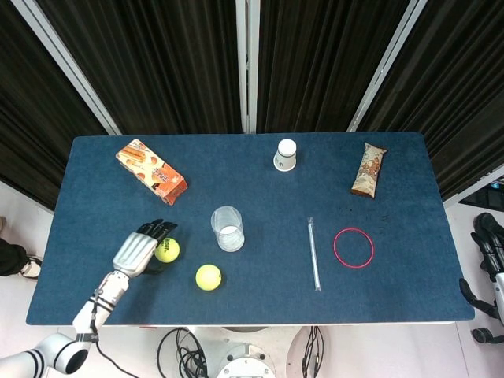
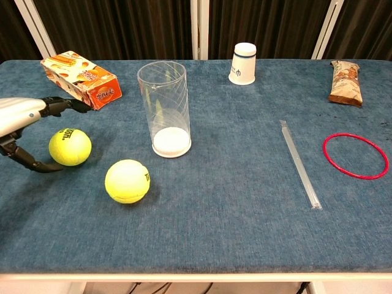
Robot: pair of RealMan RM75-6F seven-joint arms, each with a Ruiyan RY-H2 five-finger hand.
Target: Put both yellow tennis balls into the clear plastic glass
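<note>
The clear plastic glass (image 1: 227,228) (image 2: 166,110) stands upright near the table's middle with nothing in it. One yellow tennis ball (image 1: 167,250) (image 2: 70,147) lies to its left, and a second ball (image 1: 208,276) (image 2: 127,180) sits nearer the front edge. My left hand (image 1: 139,250) (image 2: 27,125) is open, reaching around the left ball with fingers behind it and thumb in front, not closed on it. My right hand (image 1: 493,264) hangs open off the table's right edge, seen only in the head view.
An orange snack box (image 1: 151,171) (image 2: 79,79) lies at the back left. An upturned white paper cup (image 1: 286,154) (image 2: 244,63) and a snack bar (image 1: 368,169) (image 2: 345,82) sit at the back. A clear straw (image 1: 314,253) (image 2: 299,163) and red ring (image 1: 353,247) (image 2: 356,155) lie right.
</note>
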